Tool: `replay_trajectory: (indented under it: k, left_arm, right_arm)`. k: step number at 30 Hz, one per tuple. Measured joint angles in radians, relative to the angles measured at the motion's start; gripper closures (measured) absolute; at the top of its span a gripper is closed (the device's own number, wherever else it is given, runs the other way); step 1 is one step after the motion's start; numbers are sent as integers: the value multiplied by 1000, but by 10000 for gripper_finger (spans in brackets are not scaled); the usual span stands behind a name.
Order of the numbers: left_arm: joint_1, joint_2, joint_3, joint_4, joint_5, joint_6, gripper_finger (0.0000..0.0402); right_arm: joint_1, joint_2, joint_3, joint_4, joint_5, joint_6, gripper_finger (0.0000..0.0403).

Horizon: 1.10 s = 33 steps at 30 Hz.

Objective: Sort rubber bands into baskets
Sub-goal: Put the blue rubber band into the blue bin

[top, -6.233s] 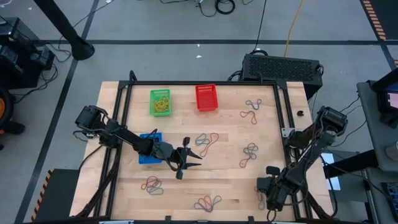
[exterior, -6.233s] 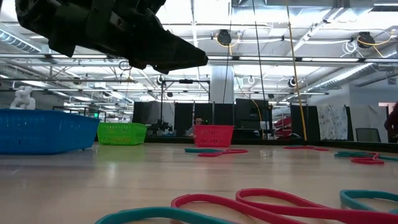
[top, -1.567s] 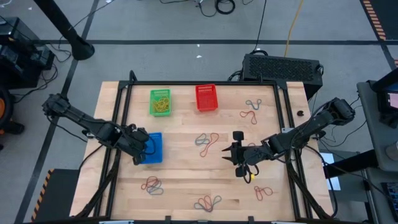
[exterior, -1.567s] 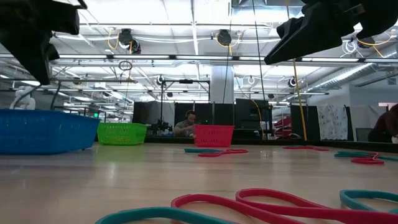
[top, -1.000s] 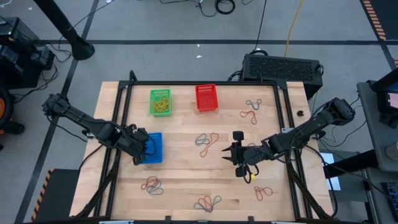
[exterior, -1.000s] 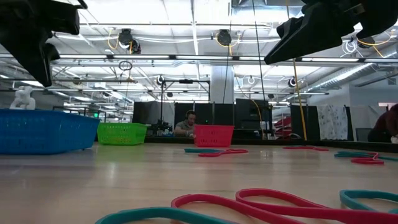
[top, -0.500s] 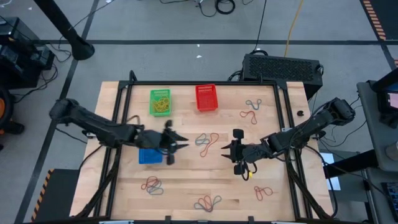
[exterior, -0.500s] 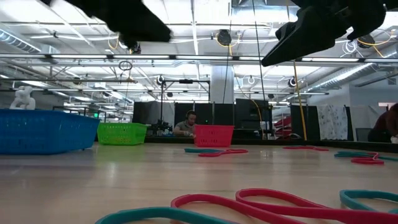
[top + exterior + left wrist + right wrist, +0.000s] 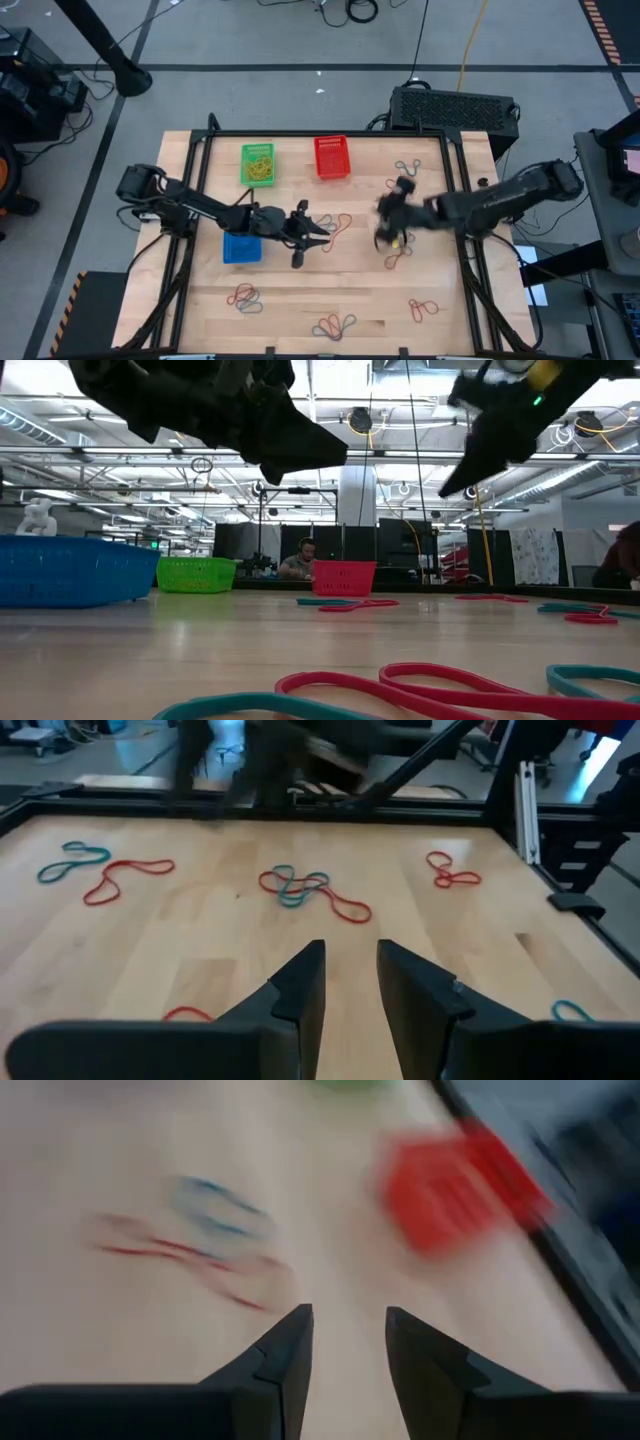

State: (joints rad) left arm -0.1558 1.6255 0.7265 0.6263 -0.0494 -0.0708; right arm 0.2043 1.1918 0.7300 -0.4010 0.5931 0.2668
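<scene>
- Left gripper (image 9: pixel 312 232) over bare wood, fingers parted, empty.
- Right gripper (image 9: pixel 347 1342) open too; whether holding anything, can't tell.
- Thin rubber bands (image 9: pixel 333 224) tangled mid-table.
- Mesh plastic baskets (image 9: pixel 332 157) along far and left edges.

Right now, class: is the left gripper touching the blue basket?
Apart. In the high view the left gripper sits over bare wood beside the central bands, well clear of the blue basket, with open tabletop between them; the low view shows it raised.
</scene>
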Motion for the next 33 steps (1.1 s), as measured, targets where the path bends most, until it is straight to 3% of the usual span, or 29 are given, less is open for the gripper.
replay_trajectory:
  k: [6, 10, 13, 19, 33]
  left_arm:
    - [0, 7, 0, 5, -1, 0, 302]
    - [-1, 7, 0, 4, -1, 1, 302]
    - [-1, 7, 0, -7, 0, 7, 302]
    - [-2, 7, 0, -34, 22, 7, 302]
    - [-2, 7, 0, -71, 23, 9, 302]
  right_arm:
    - [-433, -61, 0, -208, -85, 113, 288]
    - [-685, 6, -1, -187, -234, 22, 288]
    - [-808, 83, -1, -107, -296, 13, 289]
    - [-916, 219, -1, -77, -385, -45, 289]
    - [-977, 377, 1, -68, -385, -103, 289]
